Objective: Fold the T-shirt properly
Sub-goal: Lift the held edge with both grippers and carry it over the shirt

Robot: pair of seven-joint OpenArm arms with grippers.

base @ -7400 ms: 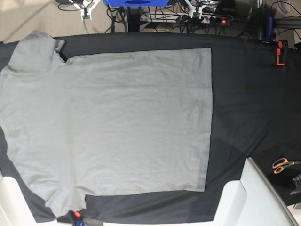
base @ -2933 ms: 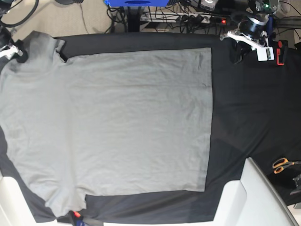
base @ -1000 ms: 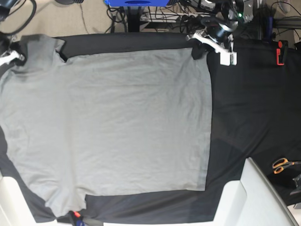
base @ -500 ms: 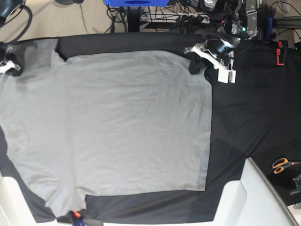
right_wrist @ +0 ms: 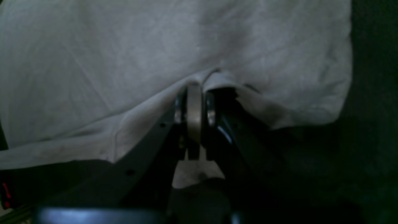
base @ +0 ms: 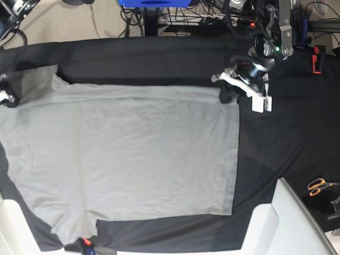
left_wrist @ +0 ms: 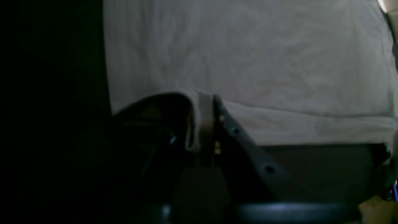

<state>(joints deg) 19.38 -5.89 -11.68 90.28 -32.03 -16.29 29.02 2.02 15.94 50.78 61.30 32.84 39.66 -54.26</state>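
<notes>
The light grey T-shirt [base: 122,154] lies spread on the black cloth [base: 287,133], its far edge lifted and drawn over toward the near side. My left gripper [base: 229,94] is at the shirt's far right hem corner. The left wrist view shows that gripper [left_wrist: 205,102] shut on a pinch of the grey T-shirt [left_wrist: 248,56]. My right gripper [base: 6,95] is at the far left, by the sleeve, half cut off by the frame edge. In the right wrist view this gripper [right_wrist: 194,88] is shut on a bunched fold of the T-shirt [right_wrist: 124,62].
Orange-handled scissors [base: 319,186] lie at the right edge. A red clamp [base: 317,58] holds the cloth at the far right. White table parts [base: 297,223] stand out at the near right. Cables and a power strip [base: 212,21] run behind the table.
Both grippers have moved toward the near side, dragging the shirt's far edge with them. The far sleeve and top hem now sit lower on the cloth, baring more black cloth behind.
</notes>
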